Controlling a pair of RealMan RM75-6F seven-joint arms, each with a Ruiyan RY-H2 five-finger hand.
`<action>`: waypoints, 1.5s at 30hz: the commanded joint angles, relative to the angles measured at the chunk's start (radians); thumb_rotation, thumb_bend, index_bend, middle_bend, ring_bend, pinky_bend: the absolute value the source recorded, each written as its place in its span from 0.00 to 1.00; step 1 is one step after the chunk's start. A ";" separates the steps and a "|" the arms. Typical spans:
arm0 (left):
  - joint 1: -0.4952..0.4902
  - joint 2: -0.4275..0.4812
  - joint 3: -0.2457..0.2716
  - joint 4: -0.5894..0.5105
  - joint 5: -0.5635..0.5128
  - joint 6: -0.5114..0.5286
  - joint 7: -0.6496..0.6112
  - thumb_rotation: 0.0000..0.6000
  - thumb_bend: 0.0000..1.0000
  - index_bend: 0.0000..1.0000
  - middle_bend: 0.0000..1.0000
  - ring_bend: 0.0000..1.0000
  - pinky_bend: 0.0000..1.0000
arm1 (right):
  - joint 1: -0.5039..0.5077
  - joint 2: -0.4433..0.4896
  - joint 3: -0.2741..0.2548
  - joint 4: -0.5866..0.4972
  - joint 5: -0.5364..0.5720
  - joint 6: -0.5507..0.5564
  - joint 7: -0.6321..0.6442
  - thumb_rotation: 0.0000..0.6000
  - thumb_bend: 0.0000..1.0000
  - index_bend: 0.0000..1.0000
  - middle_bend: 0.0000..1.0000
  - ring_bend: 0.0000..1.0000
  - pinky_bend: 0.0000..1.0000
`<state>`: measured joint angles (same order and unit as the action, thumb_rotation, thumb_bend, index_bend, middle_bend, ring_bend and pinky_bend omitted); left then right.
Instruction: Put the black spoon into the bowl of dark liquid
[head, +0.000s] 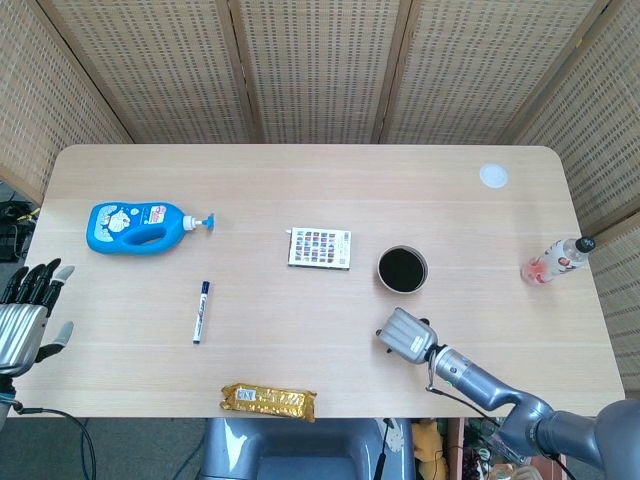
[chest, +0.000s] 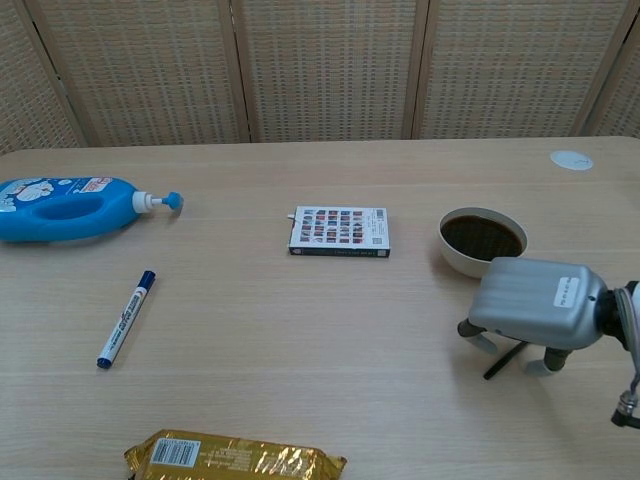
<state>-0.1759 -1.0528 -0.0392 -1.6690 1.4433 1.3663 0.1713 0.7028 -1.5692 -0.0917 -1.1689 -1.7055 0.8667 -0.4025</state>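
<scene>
The bowl of dark liquid (head: 402, 269) (chest: 482, 240) stands right of the table's middle. Just in front of it my right hand (head: 405, 335) (chest: 535, 312) lies palm down, low over the table, with fingertips (chest: 477, 334) touching the wood. The black spoon (chest: 503, 361) lies on the table under that hand; only its thin handle pokes out toward me in the chest view, and the head view shows just its tip beside the hand. Whether the fingers grip it is hidden. My left hand (head: 25, 320) hangs off the table's left edge, fingers spread, holding nothing.
A blue detergent bottle (head: 135, 226) (chest: 65, 208) lies far left, with a marker (head: 200, 311) (chest: 126, 318) in front of it. A patterned card box (head: 320, 248) (chest: 339, 231) sits at centre, a gold snack packet (head: 268, 401) (chest: 235, 457) at the near edge, a pink bottle (head: 556, 260) and a white lid (head: 493, 176) to the right.
</scene>
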 joint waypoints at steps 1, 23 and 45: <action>-0.002 -0.004 0.000 0.006 -0.001 -0.003 -0.004 1.00 0.41 0.00 0.00 0.00 0.00 | 0.009 0.014 0.012 -0.030 0.030 -0.034 -0.031 1.00 0.36 0.56 0.82 0.73 0.69; -0.007 -0.019 0.004 0.049 -0.012 -0.024 -0.041 1.00 0.41 0.00 0.00 0.00 0.00 | 0.019 0.021 0.041 -0.127 0.175 -0.133 -0.212 1.00 0.41 0.56 0.82 0.73 0.69; -0.007 -0.024 0.008 0.068 -0.020 -0.035 -0.059 1.00 0.41 0.00 0.00 0.00 0.00 | 0.014 0.017 0.027 -0.171 0.246 -0.147 -0.295 1.00 0.43 0.56 0.82 0.73 0.69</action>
<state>-0.1829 -1.0763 -0.0316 -1.6014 1.4238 1.3313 0.1127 0.7168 -1.5541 -0.0617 -1.3399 -1.4651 0.7259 -0.6943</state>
